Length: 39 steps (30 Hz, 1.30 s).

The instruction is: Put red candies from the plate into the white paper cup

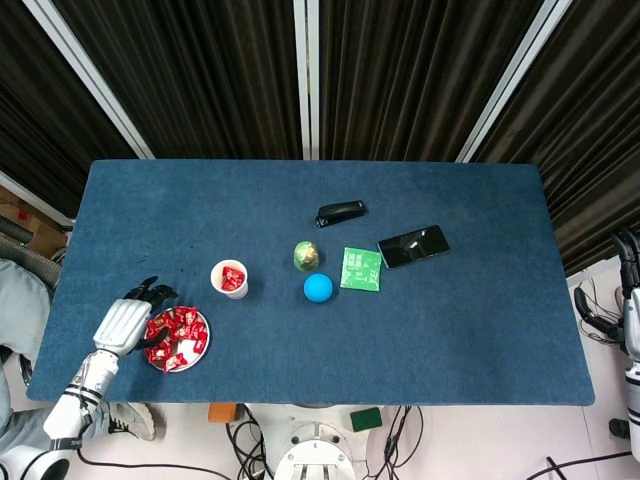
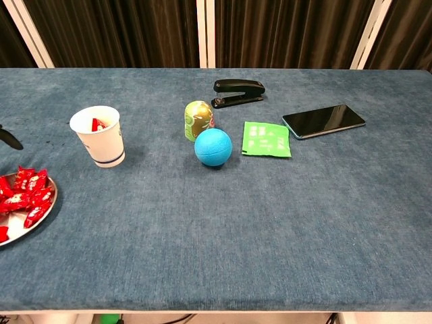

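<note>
A: Candies (image 1: 178, 337) in red wrappers lie heaped on the plate (image 1: 199, 355), close to the front edge of the table (image 1: 460, 320) at its left end. A few more show inside the white paper cup (image 1: 229, 278), which stands upright just behind the plate and to its right.

B: And the left hand (image 1: 124, 324)?

A: It sits at the plate's left rim, back of the hand up, forearm running off toward the front left corner. Dark fingers (image 1: 150, 292) are close together at the plate's back-left rim; the thumb reaches in over the pile. I see nothing held. The chest view catches only one dark fingertip at its left border.

B: The right hand (image 1: 630, 262)?

A: Off the table past its right edge, held well above the height of the tabletop. Whether its fingers are apart or together, I cannot tell.

B: Anything else out there?

A: Mid-table: a black stapler (image 2: 237, 92), a green-and-gold egg-shaped tin (image 2: 198, 119) touching a blue ball (image 2: 213, 147), a green sachet (image 2: 266, 139), and a smartphone (image 2: 324, 120) lying face up.
</note>
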Each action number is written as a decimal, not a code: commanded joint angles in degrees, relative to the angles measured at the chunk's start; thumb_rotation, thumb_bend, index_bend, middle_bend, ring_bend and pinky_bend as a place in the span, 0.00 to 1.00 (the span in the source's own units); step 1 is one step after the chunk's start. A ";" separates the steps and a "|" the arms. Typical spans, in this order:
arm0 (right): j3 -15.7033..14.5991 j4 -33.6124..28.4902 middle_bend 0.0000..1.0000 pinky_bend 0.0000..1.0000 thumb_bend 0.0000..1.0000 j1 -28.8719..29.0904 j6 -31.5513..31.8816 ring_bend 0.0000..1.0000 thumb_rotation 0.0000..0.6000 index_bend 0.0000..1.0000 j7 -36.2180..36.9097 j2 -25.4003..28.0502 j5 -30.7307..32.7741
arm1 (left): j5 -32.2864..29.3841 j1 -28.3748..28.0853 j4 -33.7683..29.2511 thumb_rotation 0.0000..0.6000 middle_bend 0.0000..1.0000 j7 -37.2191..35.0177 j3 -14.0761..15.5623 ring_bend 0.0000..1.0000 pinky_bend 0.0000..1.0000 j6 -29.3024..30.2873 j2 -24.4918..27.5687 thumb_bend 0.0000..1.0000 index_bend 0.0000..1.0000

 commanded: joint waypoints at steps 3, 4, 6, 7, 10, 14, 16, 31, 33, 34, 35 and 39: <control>-0.09 -0.10 0.00 0.00 0.35 0.00 -0.21 0.00 1.00 0.00 -0.36 -0.08 0.15 | 1.91 -0.44 3.89 1.00 0.18 -3.39 -0.46 0.05 0.21 -0.13 -2.53 0.32 0.20; -0.11 -0.11 0.00 0.00 0.35 0.03 -0.27 0.00 1.00 0.00 -0.43 -0.14 0.14 | 2.06 -0.50 4.25 1.00 0.18 -3.50 -0.45 0.05 0.21 -0.23 -2.74 0.32 0.21; -0.16 -0.13 0.00 0.00 0.35 0.15 -0.45 0.00 1.00 0.00 -0.62 -0.27 0.10 | 2.27 -0.65 5.21 1.00 0.18 -3.13 -0.37 0.05 0.21 -0.62 -3.22 0.31 0.22; -0.17 -0.12 0.00 0.00 0.35 0.20 -0.54 0.00 1.00 0.00 -0.70 -0.32 0.09 | 2.31 -0.70 5.62 1.00 0.18 -2.91 -0.34 0.05 0.21 -0.81 -3.45 0.32 0.24; -0.18 -0.14 0.00 0.00 0.35 0.32 -0.74 0.00 1.00 0.00 -0.93 -0.42 0.13 | 2.27 -0.75 6.68 1.00 0.18 -2.71 -0.30 0.05 0.21 -1.32 -4.06 0.31 0.26; -0.16 -0.21 0.00 0.00 0.35 0.35 -0.81 0.00 1.00 0.00 -1.18 -0.38 0.22 | 2.41 -0.58 8.02 1.00 0.18 -2.93 -0.58 0.05 0.21 -0.89 -4.83 0.32 0.31; -0.16 -0.26 0.00 0.00 0.35 0.33 -0.82 0.00 1.00 0.00 -1.27 -0.38 0.25 | 2.52 -0.53 8.58 1.00 0.18 -2.89 -0.63 0.05 0.21 -0.78 -5.13 0.32 0.33; -0.26 -0.29 0.00 0.00 0.35 0.20 -0.84 0.00 1.00 0.00 -1.51 -0.52 0.40 | 2.50 -0.92 10.86 1.00 0.19 -1.85 -1.14 0.05 0.21 -1.65 -6.72 0.31 0.40; -0.24 -0.18 0.00 0.00 0.35 0.21 -0.91 0.00 1.00 0.00 -1.40 -0.56 0.48 | 2.32 -0.96 10.96 1.00 0.19 -1.65 -1.18 0.05 0.20 -1.96 -6.82 0.31 0.41; -0.24 -0.12 0.00 0.00 0.35 0.22 -0.96 0.00 1.00 0.00 -1.37 -0.59 0.52 | 2.26 -0.97 11.01 1.00 0.19 -1.57 -1.17 0.05 0.21 -2.07 -6.86 0.31 0.42; -0.23 -0.08 0.00 0.00 0.35 0.23 -0.99 0.00 1.00 0.00 -1.34 -0.60 0.54 | 2.25 -0.97 11.07 1.00 0.19 -1.47 -1.16 0.05 0.21 -2.15 -6.89 0.31 0.42; -0.23 0.15 0.00 0.00 0.35 0.29 -1.18 0.00 1.00 0.00 -1.17 -0.69 0.63 | 2.25 -1.05 11.29 1.00 0.19 -1.73 -1.15 0.05 0.21 -2.46 -7.02 0.31 0.44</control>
